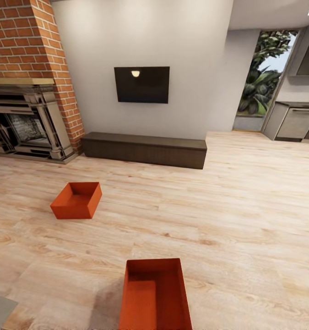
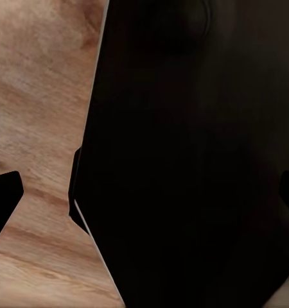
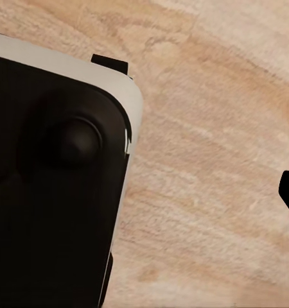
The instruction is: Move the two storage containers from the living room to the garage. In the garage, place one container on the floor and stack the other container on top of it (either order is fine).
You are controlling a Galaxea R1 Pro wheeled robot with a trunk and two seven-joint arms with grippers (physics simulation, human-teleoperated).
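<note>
Living-room plank floor [image 1: 246, 206] holds two storage containers [image 1: 77, 200] [image 1: 155, 295], well apart.

A home living room, rendered in simulation. Light wood plank floor [image 1: 227, 192] runs across the whole space. At far left stands a red brick fireplace [image 1: 28, 82] with a grey stone surround. On the plain white far wall hangs a dark flat-screen TV [image 1: 142, 84], with a long, low dark cabinet [image 1: 145, 149] on the floor beneath it. At far right, a tall window [image 1: 264, 73] shows green leafy plants outside, and grey kitchen cabinets [image 1: 296, 123] adjoin the room.
</note>
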